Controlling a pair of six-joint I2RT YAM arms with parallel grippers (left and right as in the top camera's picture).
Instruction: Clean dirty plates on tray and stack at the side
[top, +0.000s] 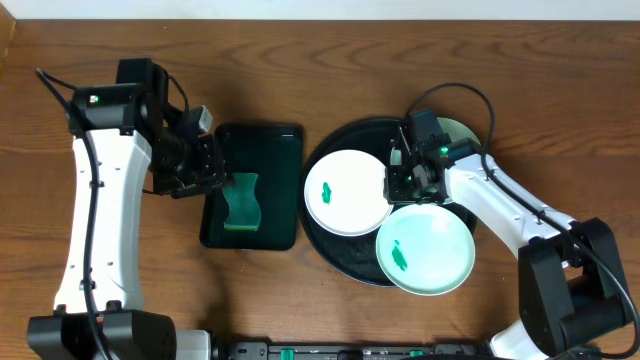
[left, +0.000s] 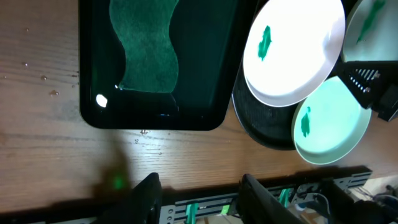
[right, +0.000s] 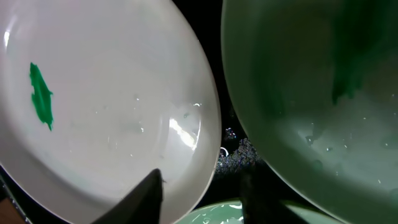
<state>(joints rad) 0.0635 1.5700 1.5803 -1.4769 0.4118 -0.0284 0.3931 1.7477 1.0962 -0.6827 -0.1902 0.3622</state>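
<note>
Round tray (top: 335, 256) crowded: white plate (top: 345, 192), mint plate (top: 425, 250) edge to edge. Right arm (top: 500, 200) spans far-right rim. Table (top: 300, 60) far strip: wide passage.

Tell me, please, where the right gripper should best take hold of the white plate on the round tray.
Grip the white plate by its rim on the side facing the right gripper, coming in low from there. It is wide and shallow, so only the rim fits between fingers, and that edge seems to rest on the front mint-green plate, leaving room underneath.

3 smeared plates (top: 348, 192) on black tray (top: 333, 256)
</note>
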